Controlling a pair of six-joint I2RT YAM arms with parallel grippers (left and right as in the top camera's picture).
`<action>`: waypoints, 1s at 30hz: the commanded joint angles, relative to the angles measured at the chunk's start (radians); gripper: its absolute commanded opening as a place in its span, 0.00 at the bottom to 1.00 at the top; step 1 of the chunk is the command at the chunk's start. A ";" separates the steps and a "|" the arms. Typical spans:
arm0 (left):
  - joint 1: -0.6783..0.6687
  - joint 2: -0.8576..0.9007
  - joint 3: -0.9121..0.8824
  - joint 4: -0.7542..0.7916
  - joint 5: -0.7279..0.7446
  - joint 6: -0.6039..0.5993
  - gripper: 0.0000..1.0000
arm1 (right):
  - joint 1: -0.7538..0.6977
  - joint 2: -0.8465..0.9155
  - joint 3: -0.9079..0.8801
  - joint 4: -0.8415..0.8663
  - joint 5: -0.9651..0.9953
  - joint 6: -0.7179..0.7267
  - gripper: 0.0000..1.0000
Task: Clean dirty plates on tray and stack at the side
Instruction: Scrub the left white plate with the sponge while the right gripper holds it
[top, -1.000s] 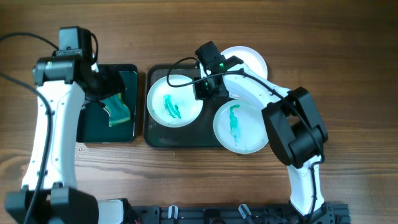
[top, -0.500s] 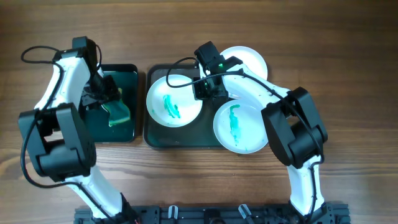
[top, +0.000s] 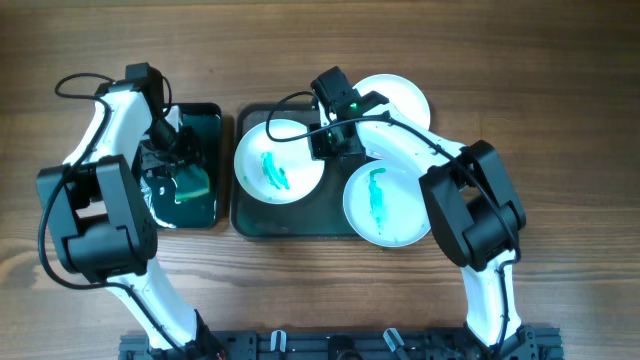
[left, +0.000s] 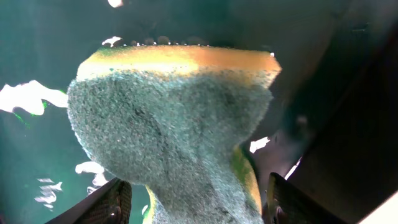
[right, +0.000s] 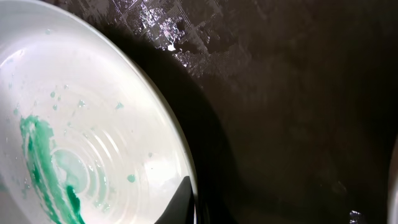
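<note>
A dirty white plate (top: 279, 162) with green smears lies on the left of the black tray (top: 290, 222). A second smeared plate (top: 385, 205) lies on the tray's right. My right gripper (top: 330, 140) is shut on the left plate's far right rim; in the right wrist view one finger (right: 183, 202) rests on the rim of the plate (right: 74, 124), and the other is lost against the dark tray. My left gripper (top: 172, 165) is part open around a yellow-green sponge (top: 190, 182) inside the green water tub (top: 205, 215). In the left wrist view (left: 199, 208) the sponge (left: 174, 118) lies between the open jaws.
A clean white plate (top: 405, 98) lies at the back right, just behind the tray. The tub stands directly left of the tray. Bare wooden table surrounds both. The right arm's cable arcs over the left plate.
My left arm swung round over the tub and came well down to the sponge in the water. The right gripper and the plates have not moved.
</note>
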 joint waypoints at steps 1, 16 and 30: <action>-0.005 -0.040 -0.007 0.005 0.019 0.012 0.63 | 0.007 0.051 -0.003 0.002 0.050 0.011 0.04; -0.010 -0.176 0.039 0.016 0.169 -0.001 0.04 | -0.001 0.051 -0.003 -0.021 0.008 0.022 0.04; -0.418 -0.040 0.040 0.102 0.006 -0.441 0.04 | -0.065 0.051 -0.042 -0.087 -0.019 0.204 0.04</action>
